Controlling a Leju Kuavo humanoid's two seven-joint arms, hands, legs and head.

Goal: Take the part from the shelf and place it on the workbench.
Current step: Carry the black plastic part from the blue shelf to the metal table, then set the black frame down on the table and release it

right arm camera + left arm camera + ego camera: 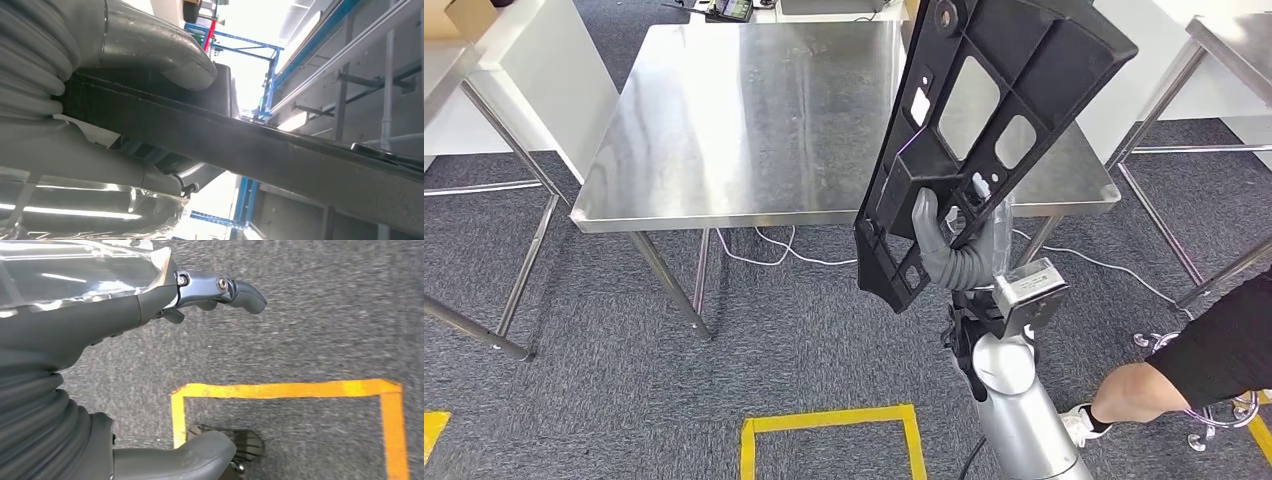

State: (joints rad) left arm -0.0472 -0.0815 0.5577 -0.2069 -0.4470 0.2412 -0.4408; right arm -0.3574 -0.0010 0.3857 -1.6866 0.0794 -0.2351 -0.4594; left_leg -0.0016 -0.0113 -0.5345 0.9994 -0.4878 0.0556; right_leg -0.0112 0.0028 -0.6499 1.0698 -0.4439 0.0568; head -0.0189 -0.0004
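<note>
The part (969,130) is a long black plastic frame with several cut-outs. It stands nearly upright, tilted to the right, in front of the workbench's right half. My right hand (949,245) grips it near its lower end, thumb across the front. In the right wrist view the part (260,150) runs as a dark bar between the thumb (165,55) and the fingers. The steel workbench (744,120) lies ahead, its top bare. My left hand (210,295) hangs over the carpet with nothing in it, fingers loosely curled.
A yellow taped square (829,435) marks the carpet in front of the bench. A person's leg (1194,365) reaches in low at the right. Other steel tables stand at the far left (454,60) and far right (1234,40). White cables (774,255) lie under the bench.
</note>
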